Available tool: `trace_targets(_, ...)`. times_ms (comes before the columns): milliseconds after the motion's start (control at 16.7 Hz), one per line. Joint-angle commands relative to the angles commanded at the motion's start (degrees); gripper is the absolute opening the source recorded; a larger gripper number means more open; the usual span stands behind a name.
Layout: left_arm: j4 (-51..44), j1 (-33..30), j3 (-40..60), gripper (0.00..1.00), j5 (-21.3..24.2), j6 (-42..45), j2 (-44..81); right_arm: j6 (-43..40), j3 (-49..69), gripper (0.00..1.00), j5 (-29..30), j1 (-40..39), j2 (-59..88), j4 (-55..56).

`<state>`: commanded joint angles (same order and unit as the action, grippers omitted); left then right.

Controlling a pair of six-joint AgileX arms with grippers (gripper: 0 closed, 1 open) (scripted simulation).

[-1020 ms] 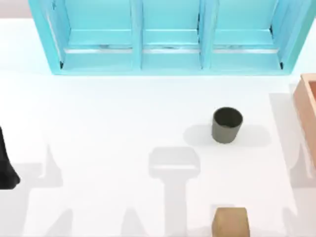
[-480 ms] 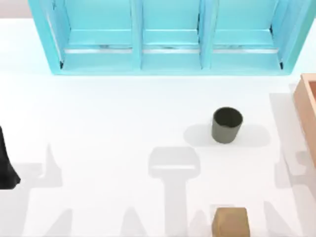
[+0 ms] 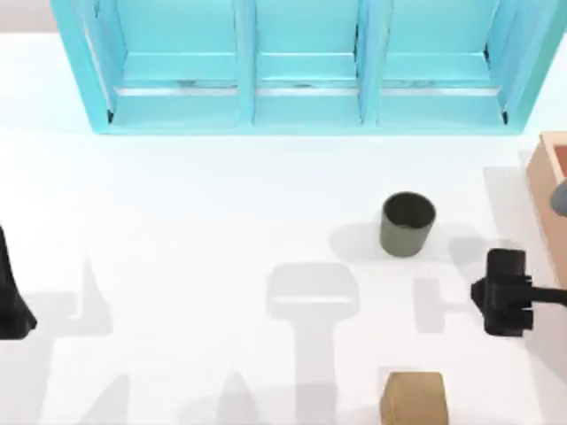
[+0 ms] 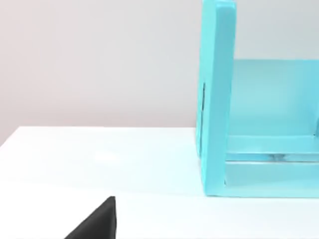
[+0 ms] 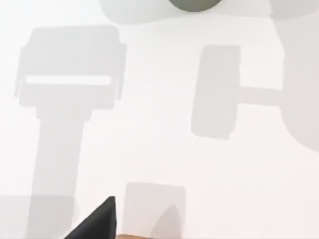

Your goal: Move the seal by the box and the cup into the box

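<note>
The dark olive-grey cup [image 3: 407,224] stands upright right of the table's middle, and its lower end also shows in the right wrist view [image 5: 194,4]. At the front edge, below the cup, the tan seal [image 3: 414,398] rests on the table. Part of the salmon box [image 3: 551,181] shows at the right edge. My right gripper [image 3: 507,292] hovers right of the gap between cup and seal, touching neither. My left gripper [image 3: 11,301] stays parked at the far left edge.
A big turquoise shelf unit [image 3: 301,66] spans the back of the table, and its end wall appears in the left wrist view [image 4: 217,99]. White tabletop [image 3: 195,230] stretches between the two arms.
My right gripper has come in from the right edge and moved left to a spot near the cup and seal. Cup, seal and left arm have not moved.
</note>
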<state>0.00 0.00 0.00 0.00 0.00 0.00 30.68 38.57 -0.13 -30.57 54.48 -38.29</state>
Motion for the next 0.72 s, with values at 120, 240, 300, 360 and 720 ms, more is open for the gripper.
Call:
trace_targets(120,0.00,0.00,0.00,1.00,0.00,0.00,0.00,5.21,6.49,1.00,-0.03,-5.05,9.05,-6.34)
trace_targets(240,0.00,0.00,0.00,1.00,0.00,0.00,0.00,9.99,12.48,1.00,-0.08,-9.71,17.30,-12.15)
trace_targets(300,0.00,0.00,0.00,1.00,0.00,0.00,0.00,12.17,15.22,1.00,-0.10,-11.84,21.12,-14.79)
trace_targets(360,0.00,0.00,0.00,1.00,0.00,0.00,0.00,14.17,17.75,1.00,-0.12,-13.80,24.74,-17.20)
trace_targets(720,0.00,0.00,0.00,1.00,0.00,0.00,0.00,21.07,26.57,1.00,-0.13,-20.58,36.39,-25.51)
